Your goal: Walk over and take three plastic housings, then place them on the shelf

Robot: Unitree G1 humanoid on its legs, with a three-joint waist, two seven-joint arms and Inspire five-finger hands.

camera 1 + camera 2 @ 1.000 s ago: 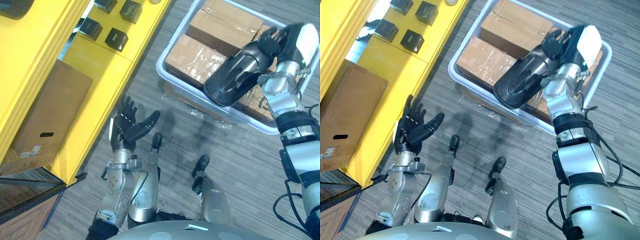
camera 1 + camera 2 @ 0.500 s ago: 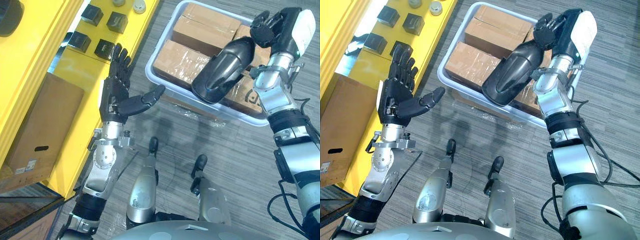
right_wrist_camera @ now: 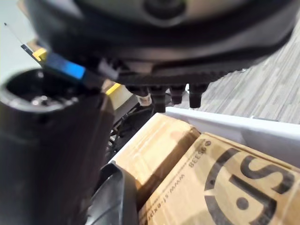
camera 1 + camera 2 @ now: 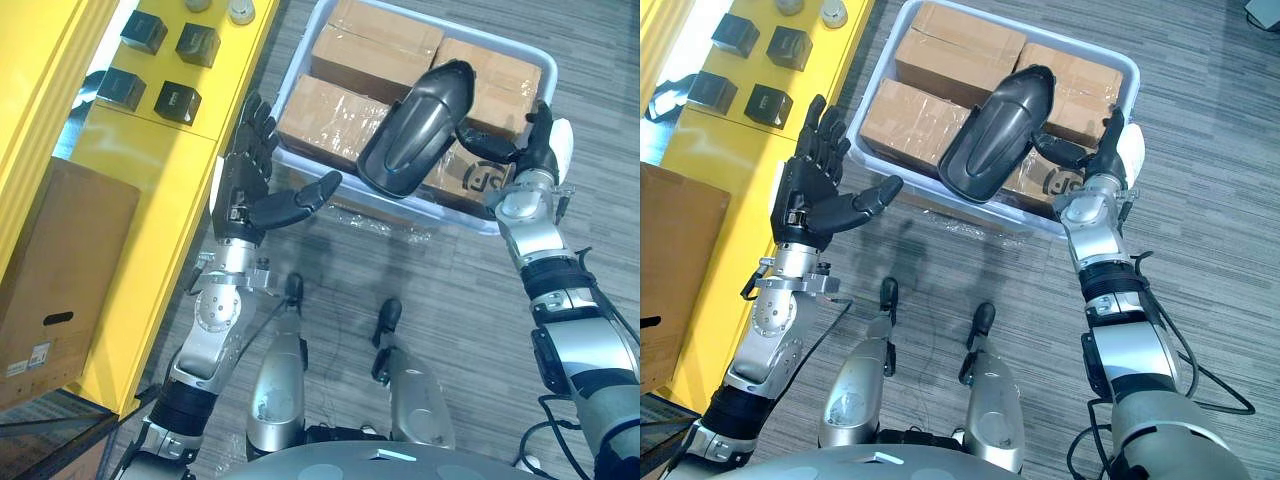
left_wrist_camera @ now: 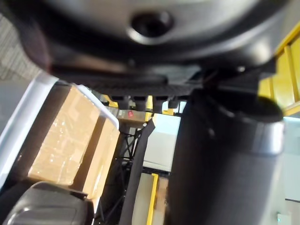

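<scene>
A black, shell-shaped plastic housing (image 4: 415,125) rests tilted on the boxes in the bin, its narrow end up. My right hand (image 4: 535,150) is just to its right with fingers straight; only the thumb reaches the housing's lower edge. The housing's rim (image 3: 112,201) also shows in the right wrist view, beside the thumb. My left hand (image 4: 245,185) is raised to the housing's left, open, palm turned toward it, thumb pointing at it and a short gap away.
A pale bin (image 4: 545,65) packed with taped cardboard boxes (image 4: 330,110) sits on the grey carpet under the housing. A yellow shelf (image 4: 150,150) runs along the left, bearing small black blocks (image 4: 178,100). A brown carton (image 4: 60,260) lies on its lower level.
My right hand's fingers have gone from curled round the housing to straight, and that arm has dropped lower. My left hand has risen beside the housing. The view has shifted toward the bin.
</scene>
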